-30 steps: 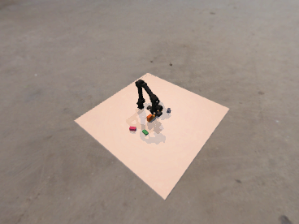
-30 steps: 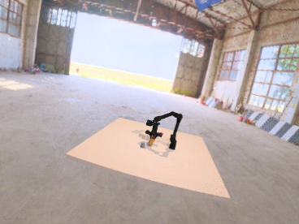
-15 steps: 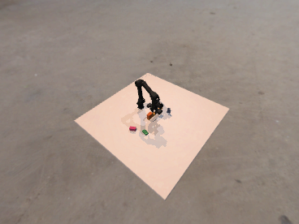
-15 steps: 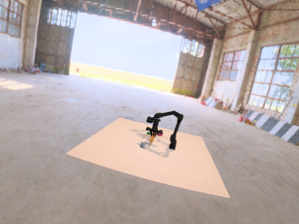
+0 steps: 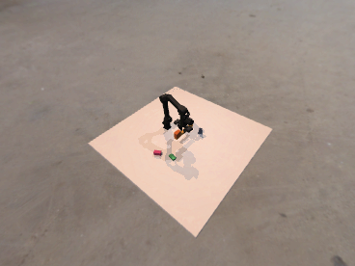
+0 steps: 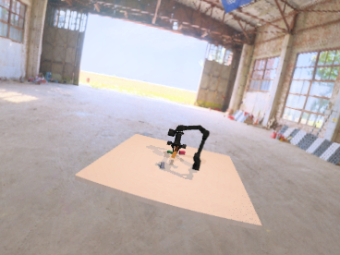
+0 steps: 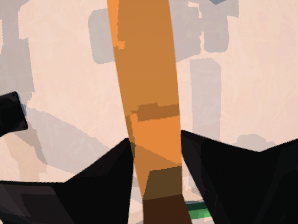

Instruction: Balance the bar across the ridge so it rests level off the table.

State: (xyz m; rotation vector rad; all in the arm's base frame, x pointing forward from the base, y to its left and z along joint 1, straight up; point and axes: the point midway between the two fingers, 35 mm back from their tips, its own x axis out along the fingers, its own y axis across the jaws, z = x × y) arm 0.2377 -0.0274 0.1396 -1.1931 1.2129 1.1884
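An orange bar (image 5: 178, 134) (image 6: 174, 154) (image 7: 149, 75) is gripped in the claw (image 5: 186, 129) (image 6: 176, 147) (image 7: 154, 140) of a black robot arm (image 5: 175, 104) (image 6: 201, 139). The claw is part closed, its two dark fingers pressing the bar from either side. The bar appears to be held above a pale peach worktop (image 5: 203, 207) (image 6: 139, 185), near the arm; how high is hard to tell.

It will probably handle as a light, stiff piece, unlikely to bend or break. Its smooth-looking sides could let it swivel if pinched off centre, so a hold at mid-length, square across the narrow width, seems best for setting it down level.

The bar is long, straight and flat-sided. In the wrist view it is bright orange where lit, duller orange in shadow, with a dark brown part at the lower edge.

Elsewhere lie a crimson block (image 5: 157, 152) (image 6: 182, 152), a green block (image 5: 173, 157) (image 6: 169, 151) (image 7: 199, 210) and a small blue-grey piece (image 5: 201, 131) (image 6: 161, 164), possibly the ridge.
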